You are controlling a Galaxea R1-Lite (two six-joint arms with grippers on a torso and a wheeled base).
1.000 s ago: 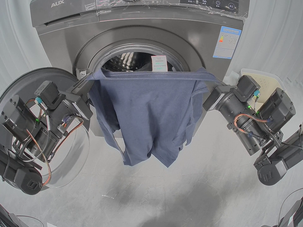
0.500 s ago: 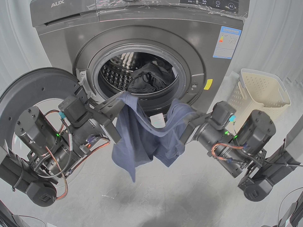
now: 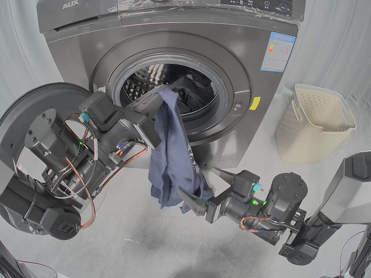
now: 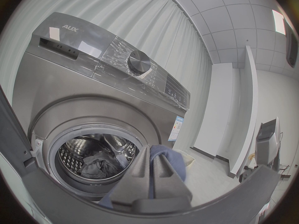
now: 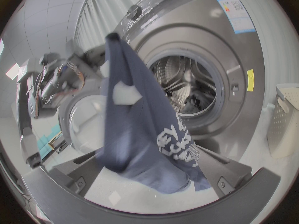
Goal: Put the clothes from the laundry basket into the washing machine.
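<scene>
- The left gripper (image 3: 160, 93), in the upper middle of the head view, has its fingers pinched flat together on the top fold of a dark blue cloth shirt with white print (image 3: 172, 155).
- It holds that fold right at the mouth of the grey metal front-loading washing machine (image 3: 216, 39).
- The shirt hangs straight down from that pinch, with its long axis vertical. Most of its length is outside and below the drum opening.
- The right gripper (image 3: 195, 179), in the lower middle of the frame, has its fingers spread wide and grips nothing. The shirt's lower end dangles into the gap between them. I cannot tell whether it touches them.
- Judgement: the right gripper is the nearer to the loose end, so gathering or lifting the tail into the drum falls to it.
- Count: one blue shirt and two grippers.
- Count: one bundle of dark clothing (image 3: 193, 89) lies in the drum. How many pieces it holds is unclear.
- Count: one round grey door (image 3: 46, 97) stands open at left, and one cream perforated plastic laundry basket (image 3: 297, 136) stands at right.
</scene>
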